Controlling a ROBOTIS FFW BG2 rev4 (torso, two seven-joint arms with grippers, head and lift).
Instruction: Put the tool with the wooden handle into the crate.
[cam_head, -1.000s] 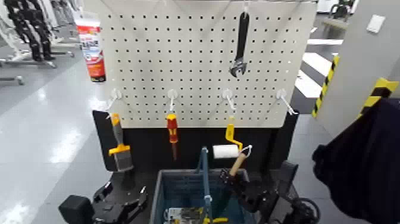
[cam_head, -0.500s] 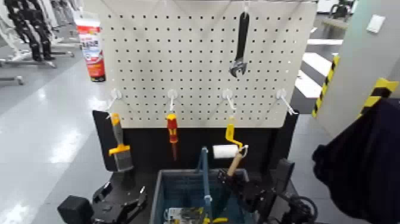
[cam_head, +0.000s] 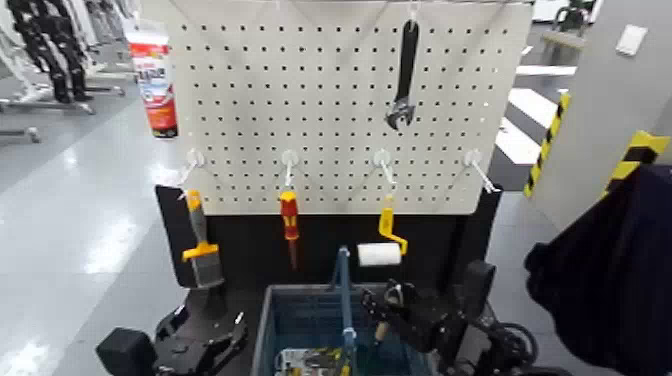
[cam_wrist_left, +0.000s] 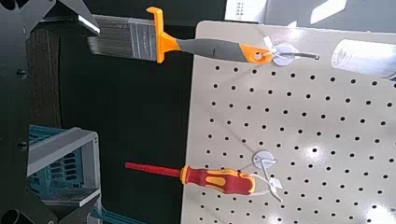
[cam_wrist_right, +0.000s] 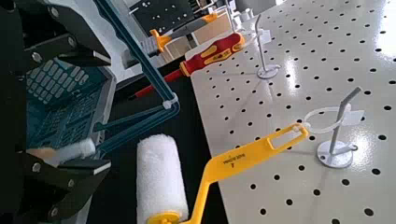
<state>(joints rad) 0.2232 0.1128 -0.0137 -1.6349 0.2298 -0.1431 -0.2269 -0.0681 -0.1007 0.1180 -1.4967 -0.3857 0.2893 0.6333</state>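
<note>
The crate (cam_head: 267, 330) is grey-blue, the roller (cam_head: 379, 254) white and yellow, the screwdriver (cam_head: 289, 216) red and yellow.

head view: up behind the work, looking forward and down — pegboard (cam_head: 330, 110) face-on, crate (cam_head: 300, 310) cut by the bottom edge; farthest back
left wrist view: low and closer, turned sideways on the board's brush side
right wrist view: closest, slanting along the board past the paint roller (cam_wrist_right: 201, 187) into the crate
all three share: screwdriver (cam_head: 290, 217), pegboard, part of the crate
</note>
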